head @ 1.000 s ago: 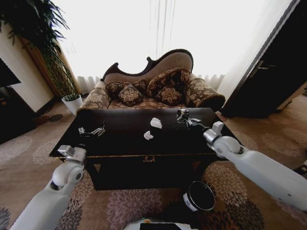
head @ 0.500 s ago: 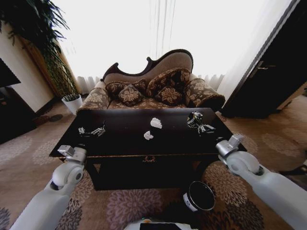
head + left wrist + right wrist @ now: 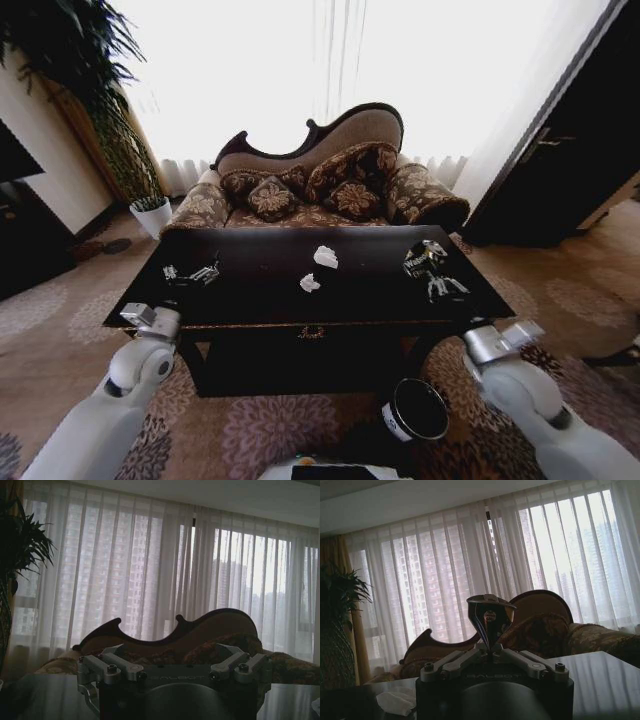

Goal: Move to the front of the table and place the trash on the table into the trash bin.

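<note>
The table (image 3: 250, 290) stands directly ahead of the robot, with the sofa (image 3: 320, 185) behind it. The trash bin (image 3: 415, 410) sits on the carpet below the table's front right, within reach for drop-off. The right gripper (image 3: 425, 262) pinches the black wrapper above the table's right end. The left gripper (image 3: 190, 273) hovers idle, fingers spread, over the left end. Two paper wads (image 3: 325, 257) lie near the centre, uncollected.

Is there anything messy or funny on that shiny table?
Yes. Two crumpled white paper wads lie loose near the middle of the dark table. The right gripper holds a small black wrapper up above the table's right side.
</note>
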Tool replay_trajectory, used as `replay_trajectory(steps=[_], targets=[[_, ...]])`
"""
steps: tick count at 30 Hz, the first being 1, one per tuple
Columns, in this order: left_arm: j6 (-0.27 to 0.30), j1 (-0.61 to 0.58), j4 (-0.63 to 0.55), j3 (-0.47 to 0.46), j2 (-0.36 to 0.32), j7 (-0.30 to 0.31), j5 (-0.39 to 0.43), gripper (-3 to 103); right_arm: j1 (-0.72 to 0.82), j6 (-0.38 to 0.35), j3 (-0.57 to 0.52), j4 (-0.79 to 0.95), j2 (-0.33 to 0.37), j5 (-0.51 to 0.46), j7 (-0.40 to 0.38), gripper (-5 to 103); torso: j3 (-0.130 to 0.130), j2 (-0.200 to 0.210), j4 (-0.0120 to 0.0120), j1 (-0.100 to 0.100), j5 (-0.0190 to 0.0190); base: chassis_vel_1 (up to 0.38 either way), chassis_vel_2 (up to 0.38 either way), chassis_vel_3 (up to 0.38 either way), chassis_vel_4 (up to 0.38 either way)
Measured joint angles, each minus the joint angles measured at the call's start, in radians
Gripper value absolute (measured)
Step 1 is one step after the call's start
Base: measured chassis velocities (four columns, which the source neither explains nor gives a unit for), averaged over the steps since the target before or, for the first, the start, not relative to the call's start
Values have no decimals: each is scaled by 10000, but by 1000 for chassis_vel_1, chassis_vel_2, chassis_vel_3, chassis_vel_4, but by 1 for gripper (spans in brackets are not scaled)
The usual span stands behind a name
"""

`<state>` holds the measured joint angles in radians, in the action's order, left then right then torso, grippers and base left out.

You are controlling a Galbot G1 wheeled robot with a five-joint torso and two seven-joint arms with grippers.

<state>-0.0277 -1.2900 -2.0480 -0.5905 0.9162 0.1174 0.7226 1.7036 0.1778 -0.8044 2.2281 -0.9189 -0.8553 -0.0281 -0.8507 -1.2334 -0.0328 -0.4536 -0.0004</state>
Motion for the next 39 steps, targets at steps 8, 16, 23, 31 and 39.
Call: replay_trajectory(steps=[8,16,23,31,39], targets=[[2,1,1,-1,0,1,0,100,896,901,358,319,-2150,1092,390,0,-2,0,5,-2,0,0,0,0,0],[2,0,0,0,0,1,0,100,1402,2266,560,-163,-3975,2219,1125,0,-1,0,3,-2,-3,0,0,0,0],[3,0,1,0,0,1,0,100,1479,3696,739,-1763,-4438,3179,1514,0,-1,1,3,-3,0,0,0,0,0],[3,0,0,0,0,1,0,100,1399,4919,1069,-3693,-4614,3145,1974,0,-2,2,3,-3,2,0,0,0,0],[2,0,0,0,1,1,0,100,709,5666,1526,-6261,-4506,3386,2208,0,-2,2,3,-3,-1,0,0,0,0]])
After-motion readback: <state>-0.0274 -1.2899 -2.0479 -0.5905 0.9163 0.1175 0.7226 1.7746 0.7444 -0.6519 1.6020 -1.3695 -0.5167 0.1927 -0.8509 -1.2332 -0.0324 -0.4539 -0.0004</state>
